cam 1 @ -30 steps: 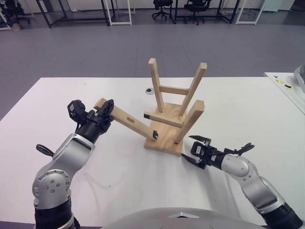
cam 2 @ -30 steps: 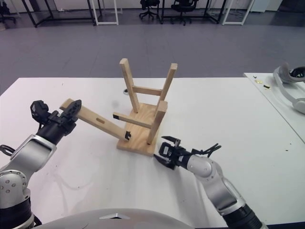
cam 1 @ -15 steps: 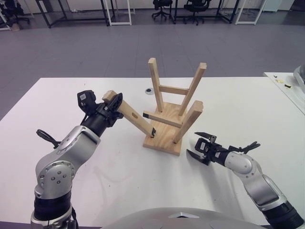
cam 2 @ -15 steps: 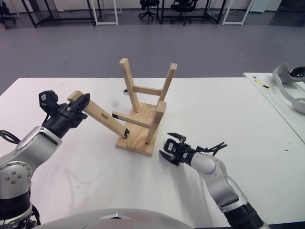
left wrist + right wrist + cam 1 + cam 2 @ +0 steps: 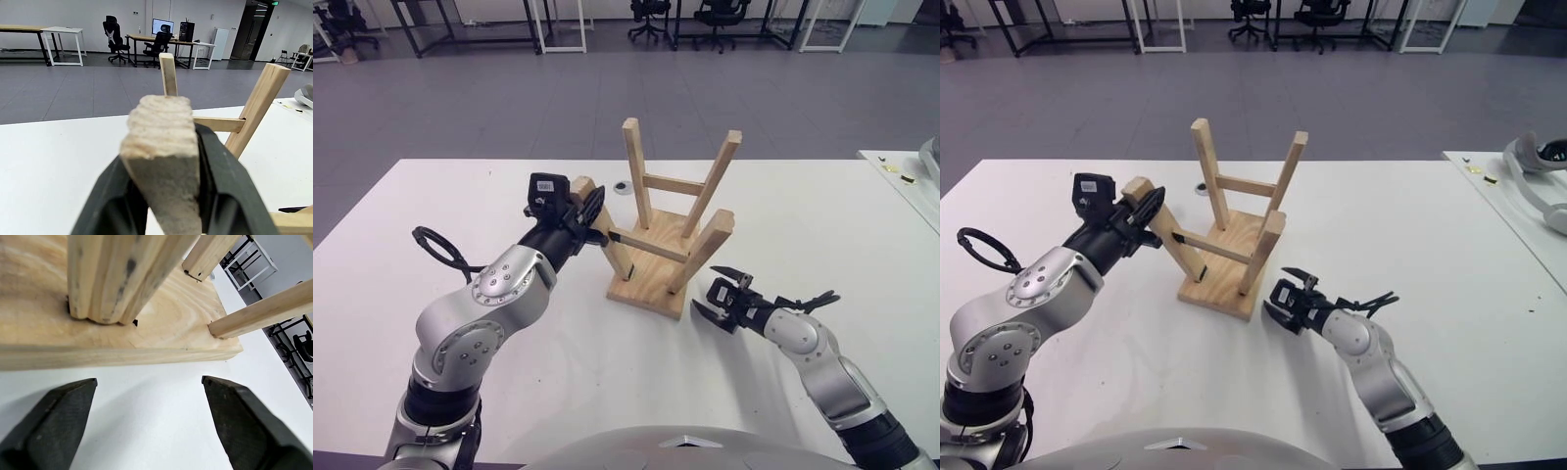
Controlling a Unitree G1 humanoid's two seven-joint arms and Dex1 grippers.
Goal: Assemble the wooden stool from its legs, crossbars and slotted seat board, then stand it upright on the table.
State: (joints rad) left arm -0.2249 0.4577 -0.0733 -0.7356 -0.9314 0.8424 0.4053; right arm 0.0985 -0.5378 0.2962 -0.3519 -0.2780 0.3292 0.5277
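Observation:
The stool stands upside down, its slotted seat board flat on the white table. Three legs rise from it, joined by crossbars. The fourth leg leans steeply, its lower end at the board's left corner and a crossbar meeting it. My left gripper is shut on that leg's upper end. Just right of the board's near corner, my right gripper rests low over the table, open. Its fingers straddle bare table facing the board's edge.
A small grey grommet sits in the table behind the stool. A white headset-like object lies on a neighbouring surface at the far right. Open tabletop stretches to the left and in front of the stool.
My left gripper has swung the fourth leg from a shallower slant at the left up to a steep lean against the stool. The right gripper has stayed open near the board's corner.

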